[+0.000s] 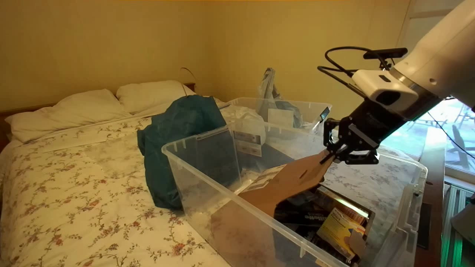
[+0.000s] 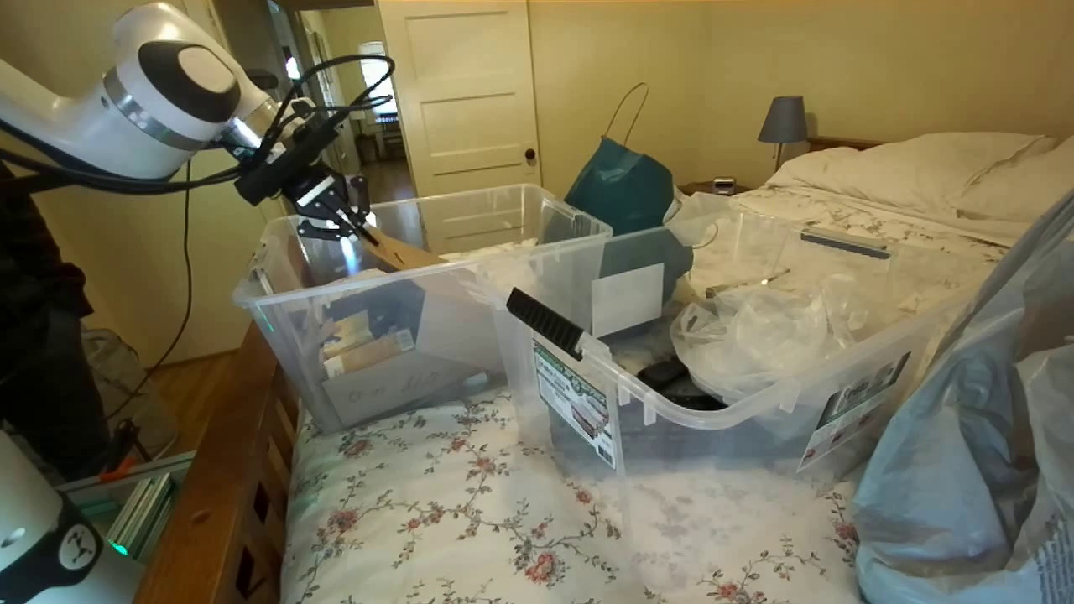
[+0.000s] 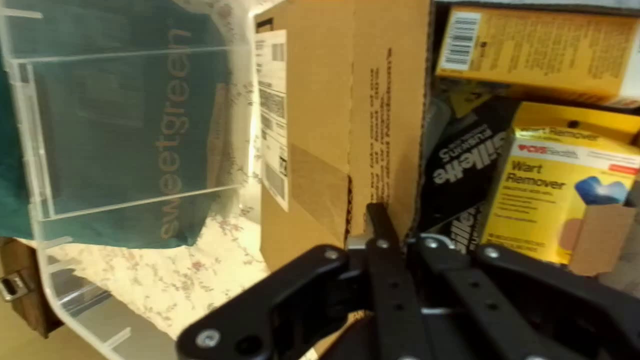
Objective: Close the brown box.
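I'm pinching the raised flap (image 3: 320, 90) of the brown box (image 1: 241, 230) with the hand (image 1: 330, 155) nearly closed. The box is sitting in a tub (image 1: 408, 215) near the bed (image 2: 377, 537) edge.

teal bag (image 1: 182, 118) beside clear tub (image 1: 259, 214)

The green bag (image 3: 125, 135) says sweetgreen; near the edge of the bed (image 1: 104, 200), a black pack (image 3: 462, 160) says Gillette, a yellow box (image 3: 540, 195) CVS Health Wart Remover; the brown box (image 3: 320, 100) has blurry words
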Tool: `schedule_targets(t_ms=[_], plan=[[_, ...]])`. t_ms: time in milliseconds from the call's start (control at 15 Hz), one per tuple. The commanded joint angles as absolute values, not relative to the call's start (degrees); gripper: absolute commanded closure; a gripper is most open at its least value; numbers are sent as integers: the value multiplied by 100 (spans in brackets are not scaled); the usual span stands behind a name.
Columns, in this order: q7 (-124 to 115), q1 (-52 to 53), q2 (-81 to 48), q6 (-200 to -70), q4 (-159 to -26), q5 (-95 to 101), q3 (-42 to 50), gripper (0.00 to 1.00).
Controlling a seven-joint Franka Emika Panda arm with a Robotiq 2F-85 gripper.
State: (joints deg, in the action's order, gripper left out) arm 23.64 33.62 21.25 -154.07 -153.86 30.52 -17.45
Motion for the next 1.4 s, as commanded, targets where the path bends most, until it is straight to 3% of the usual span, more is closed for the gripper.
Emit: schedule_targets(t_ms=[0,467,533,600,1133,1333], plan=[[3069,3940,2248,-15351,-16054,1718,-1414,99],[3639,4453,1794,-15330,-15907,51,-714,99],[3648,4479,1733,-15269,-15844,-116,-676,71],[3659,4505,1780,-15256,-15901,-287,-628,70],[3822,4734,2147,-15251,-15722,-1059,-565,15],[3699,4686,2471,-15585,-15893,-801,-714,0]])
